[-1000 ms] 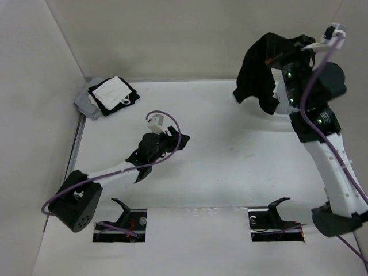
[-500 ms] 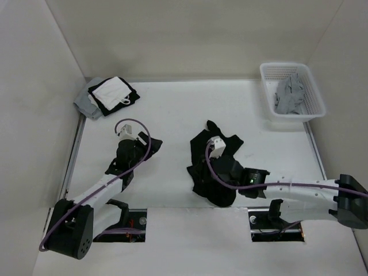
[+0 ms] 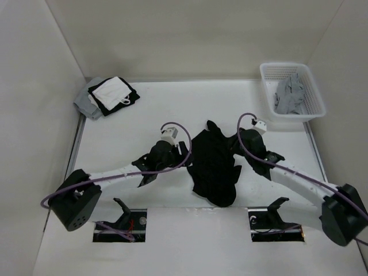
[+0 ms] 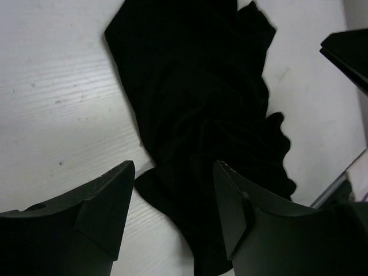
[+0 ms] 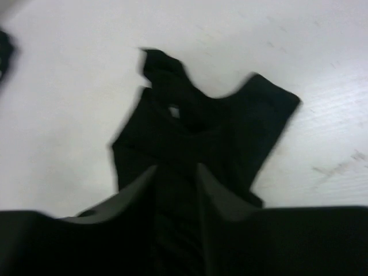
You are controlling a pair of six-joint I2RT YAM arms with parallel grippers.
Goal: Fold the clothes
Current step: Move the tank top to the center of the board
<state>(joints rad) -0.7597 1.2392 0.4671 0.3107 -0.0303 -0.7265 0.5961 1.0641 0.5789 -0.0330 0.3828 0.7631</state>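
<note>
The clothes [image 3: 214,164], one black garment with narrow straps, lie crumpled in the middle of the table, straps toward the back. My left gripper [image 3: 181,151] sits at its left edge. In the left wrist view its jaws [image 4: 172,192] stand half open over a fold of the black fabric [image 4: 195,103], gripping nothing. My right gripper [image 3: 236,146] is at the garment's right edge. In the right wrist view the right gripper [image 5: 175,175] hovers open, low over the cloth [image 5: 201,129], the straps spread beyond it.
A white basket [image 3: 287,65] holding a grey garment [image 3: 289,95] stands at the back right. A pile of grey, white and black clothes [image 3: 106,95] lies at the back left. Side walls close in the table; two dark slots [image 3: 121,221] sit at the near edge.
The right gripper brought the black garment down from high at the back right, laid it mid-table and opened. The left arm swung right to the garment's left edge.
</note>
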